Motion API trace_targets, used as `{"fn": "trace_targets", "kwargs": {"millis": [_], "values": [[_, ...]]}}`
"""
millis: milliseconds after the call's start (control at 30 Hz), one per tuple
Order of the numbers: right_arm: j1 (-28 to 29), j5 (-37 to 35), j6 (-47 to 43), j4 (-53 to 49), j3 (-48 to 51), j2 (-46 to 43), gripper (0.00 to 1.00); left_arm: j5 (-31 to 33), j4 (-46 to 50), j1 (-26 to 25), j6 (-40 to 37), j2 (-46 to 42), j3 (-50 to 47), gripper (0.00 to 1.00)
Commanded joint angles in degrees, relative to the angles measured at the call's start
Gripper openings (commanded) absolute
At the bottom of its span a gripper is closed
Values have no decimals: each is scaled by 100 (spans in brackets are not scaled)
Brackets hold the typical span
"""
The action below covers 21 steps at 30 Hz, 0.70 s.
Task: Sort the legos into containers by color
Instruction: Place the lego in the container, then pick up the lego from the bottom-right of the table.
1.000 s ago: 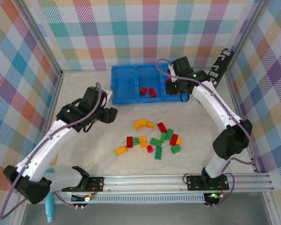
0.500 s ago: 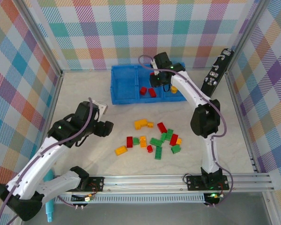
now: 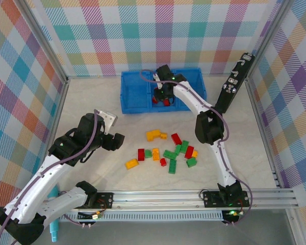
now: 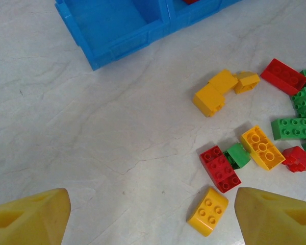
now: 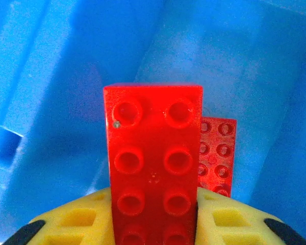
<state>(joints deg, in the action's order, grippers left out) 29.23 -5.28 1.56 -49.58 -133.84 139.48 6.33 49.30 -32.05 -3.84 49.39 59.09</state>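
Over blue tray (image 3: pixel 135 97), right gripper (image 5: pixel 153 206) clasping red lego (image 5: pixel 153 143), clear from wrist, left gripper (image 4: pixel 149 201) spread wide

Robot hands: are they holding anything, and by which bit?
The right gripper pinches a red lego by the sides of its near end. The left gripper is open, holding nothing.

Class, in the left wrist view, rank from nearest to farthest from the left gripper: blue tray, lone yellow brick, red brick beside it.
1. Lone yellow brick, bottom right, closest to the left gripper.
2. Red brick, just above it.
3. Blue tray, top left.
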Motion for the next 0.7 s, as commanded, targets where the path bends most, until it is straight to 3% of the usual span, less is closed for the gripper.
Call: {"fn": "trace_targets", "kwargs": {"millis": [0,200,367,467,667], "values": [[38,72,-189,-163,-189,-85,40,-149,-127,24,-82,-55,-29,84],[104,36,-328,-329,301,-844,56,-127,-121,24,-95,-25,-3,84],[127,-68,-49,-643,1479,-1974,64,-138,-130,24,-117,154,88,84],[118,-429,587,-734,2862,-2999,65,-160,-168,24,-135,261,129,84],[74,-781,2781,-1345,5229,-4759,69,-251,-116,24,-179,664,346,83]]}}
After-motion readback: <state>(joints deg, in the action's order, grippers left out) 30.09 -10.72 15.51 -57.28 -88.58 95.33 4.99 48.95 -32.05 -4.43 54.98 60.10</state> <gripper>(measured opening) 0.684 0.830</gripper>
